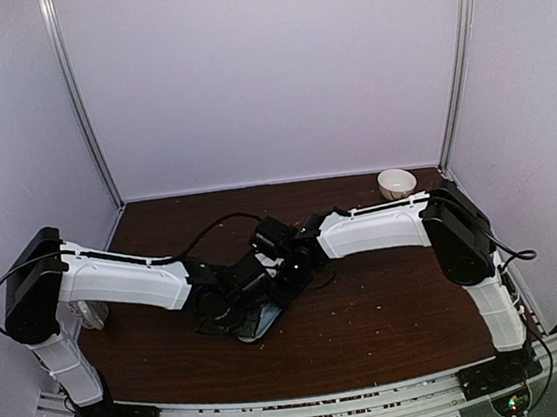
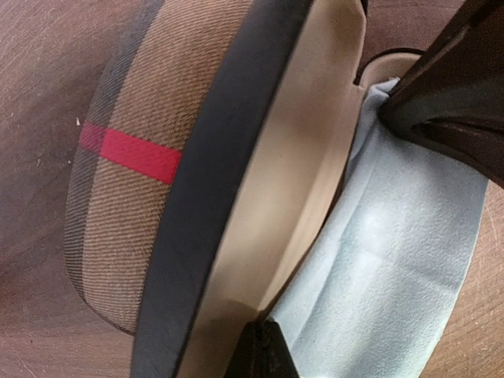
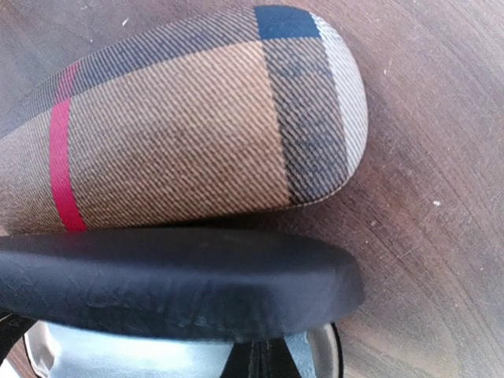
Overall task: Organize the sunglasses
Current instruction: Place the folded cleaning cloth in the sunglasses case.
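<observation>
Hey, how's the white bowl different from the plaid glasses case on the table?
The bowl is plain white and round; the case is oblong, tan plaid with a red stripe and black rim. The bowl sits in the far right corner; the case lies mid-table. The case is open with a pale blue cloth inside; the bowl has no lid. Both rest on the brown table.

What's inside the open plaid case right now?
Cream lining and a pale blue cloth spread in the plaid case. No sunglasses visible; anything beneath the cloth is covered.
</observation>
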